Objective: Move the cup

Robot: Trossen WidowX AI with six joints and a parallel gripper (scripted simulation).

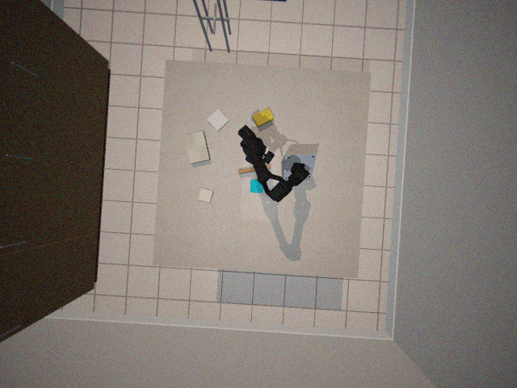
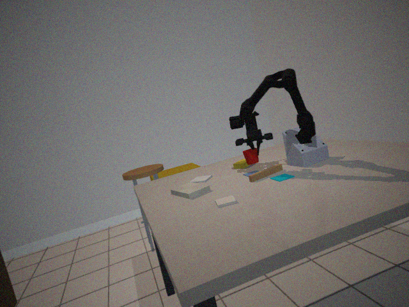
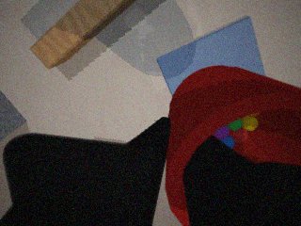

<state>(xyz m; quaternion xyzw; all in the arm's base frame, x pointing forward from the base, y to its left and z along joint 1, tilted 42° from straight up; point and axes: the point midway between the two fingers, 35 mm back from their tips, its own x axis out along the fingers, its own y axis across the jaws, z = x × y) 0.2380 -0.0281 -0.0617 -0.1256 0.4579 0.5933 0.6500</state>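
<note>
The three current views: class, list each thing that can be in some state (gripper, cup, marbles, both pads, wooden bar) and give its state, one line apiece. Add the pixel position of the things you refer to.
Black two-fingered gripper (image 2: 255, 152) (image 3: 174, 126): shut on the cup's wall.
Tapered red cup (image 2: 250, 156) (image 3: 198, 96): held, raised, slightly tilted.
Small coloured round marbles (image 3: 235, 124): inside the cup.
Flat blue square pad (image 2: 251, 173) (image 3: 213, 52): uncovered, cup above it.
Flat cyan square pad (image 1: 256, 186) (image 2: 282, 177): unoccupied.
Long brown wooden bar (image 1: 246, 170) (image 2: 266, 173) (image 3: 80, 33): lying between the pads.

My arm (image 1: 279, 192) (image 2: 289, 77) is uniformly black, its links slender between bulky joints, one link with an opening. My gripper (image 2: 255, 149) (image 3: 174, 126) is black with tapered, pointed fingers. My base (image 1: 313, 159) (image 2: 319, 155) is pale grey-blue, angular, dotted with dark screw holes.
</note>
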